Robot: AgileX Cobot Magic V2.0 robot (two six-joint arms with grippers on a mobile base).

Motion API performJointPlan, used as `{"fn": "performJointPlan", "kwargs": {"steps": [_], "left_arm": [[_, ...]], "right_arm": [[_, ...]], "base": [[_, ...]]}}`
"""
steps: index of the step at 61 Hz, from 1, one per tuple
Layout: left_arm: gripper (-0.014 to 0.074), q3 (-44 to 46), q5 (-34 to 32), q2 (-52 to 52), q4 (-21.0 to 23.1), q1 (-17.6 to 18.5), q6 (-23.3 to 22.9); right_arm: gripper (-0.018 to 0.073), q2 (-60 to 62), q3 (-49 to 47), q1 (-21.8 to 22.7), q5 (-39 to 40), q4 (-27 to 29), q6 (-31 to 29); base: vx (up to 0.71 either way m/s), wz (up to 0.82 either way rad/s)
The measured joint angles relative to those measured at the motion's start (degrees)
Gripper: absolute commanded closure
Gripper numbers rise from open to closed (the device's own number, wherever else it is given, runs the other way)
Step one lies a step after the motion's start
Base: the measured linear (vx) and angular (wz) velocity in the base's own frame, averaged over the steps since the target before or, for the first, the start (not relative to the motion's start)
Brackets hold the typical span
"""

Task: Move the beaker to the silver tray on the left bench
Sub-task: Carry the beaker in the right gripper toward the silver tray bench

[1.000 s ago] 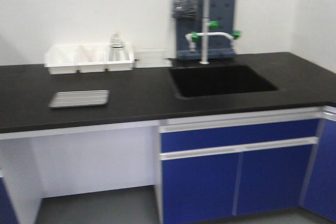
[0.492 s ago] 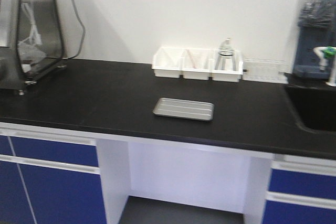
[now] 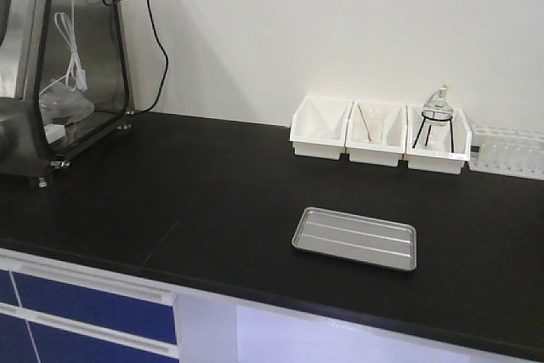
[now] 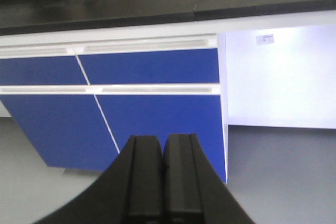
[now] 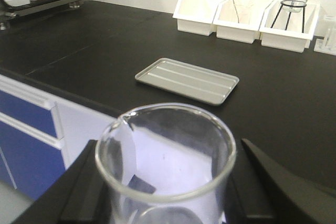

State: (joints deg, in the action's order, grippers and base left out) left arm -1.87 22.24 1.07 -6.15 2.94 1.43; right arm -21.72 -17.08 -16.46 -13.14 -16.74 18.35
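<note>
The silver tray (image 3: 355, 239) lies empty on the black-topped left bench (image 3: 170, 201), near its front edge; it also shows in the right wrist view (image 5: 187, 80). My right gripper (image 5: 165, 182) is shut on the clear glass beaker (image 5: 166, 156), holding it upright in front of the bench edge, short of the tray, pouring lip to the left. My left gripper (image 4: 163, 153) is shut and empty, low in front of the blue drawers (image 4: 142, 66). Neither gripper shows in the front view.
Three white bins (image 3: 379, 134) stand at the back of the bench; the right one holds a round-bottomed flask on a black tripod (image 3: 437, 119). A clear rack (image 3: 508, 153) stands right of them. A steel-framed glass apparatus (image 3: 64, 57) with cables stands at far left.
The front view has swung left along the bench: the sink and tap have left the frame, the tray and bins shifted right, and the steel apparatus came into view.
</note>
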Motion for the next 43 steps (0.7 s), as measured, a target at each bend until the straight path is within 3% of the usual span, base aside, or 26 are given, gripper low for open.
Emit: {"fn": "performJointPlan", "kwargs": {"steps": [43], "left_arm": [[0.0595,0.0,0.0,0.0,0.0,0.0,0.0]], "right_arm": [[0.0571,0.0,0.0,0.0,0.0,0.0,0.0]], "base": [[0.42,-0.22]]}}
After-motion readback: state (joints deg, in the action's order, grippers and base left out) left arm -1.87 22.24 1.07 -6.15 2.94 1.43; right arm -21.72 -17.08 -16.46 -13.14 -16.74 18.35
